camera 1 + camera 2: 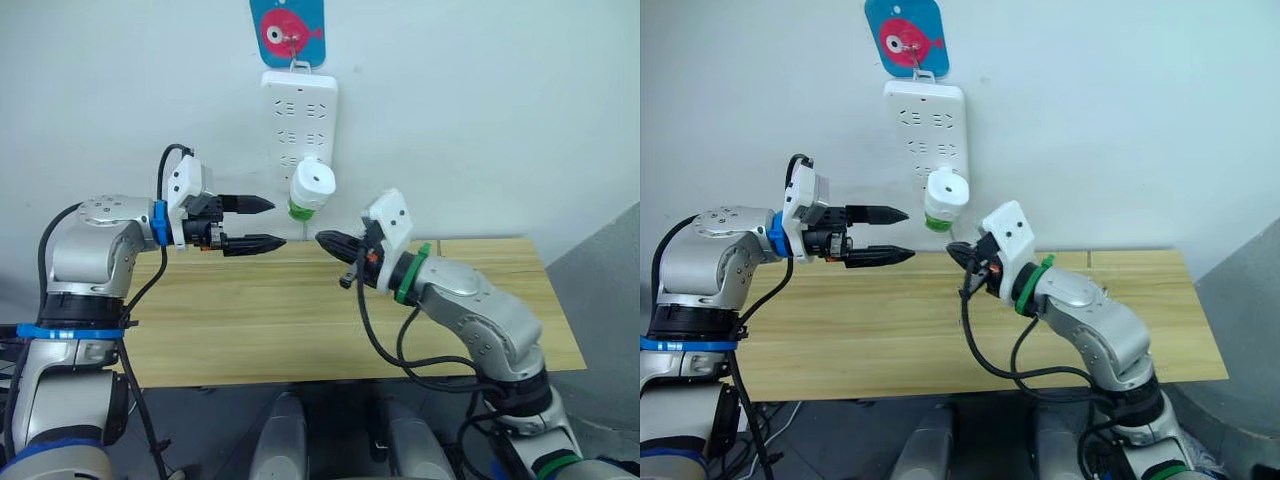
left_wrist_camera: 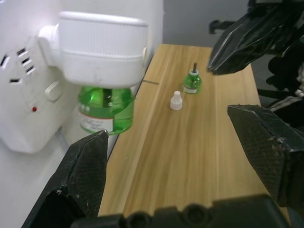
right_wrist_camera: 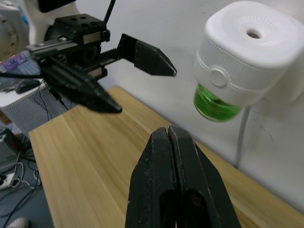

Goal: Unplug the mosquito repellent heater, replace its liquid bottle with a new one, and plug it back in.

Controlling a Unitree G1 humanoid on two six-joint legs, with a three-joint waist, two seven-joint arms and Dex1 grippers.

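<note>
I count one mosquito repellent heater (image 1: 312, 185), and it is plugged into the white power strip (image 1: 298, 112) that hangs on the wall under a blue tag with a pink fish (image 1: 288, 32). A green bottle (image 2: 105, 109) with green liquid inside sits under the heater. I see one more small green bottle (image 2: 192, 82) standing on the wooden counter (image 1: 300, 320), with one little white cap (image 2: 176, 100) just beside it. I have two tools. My left tool (image 1: 262, 223) is up in the air to the left of the heater, with its two black fingers spread apart and nothing between them. My right tool (image 1: 325, 238) is just below and to the right of the heater, with its fingers pressed together and holding nothing.
</note>
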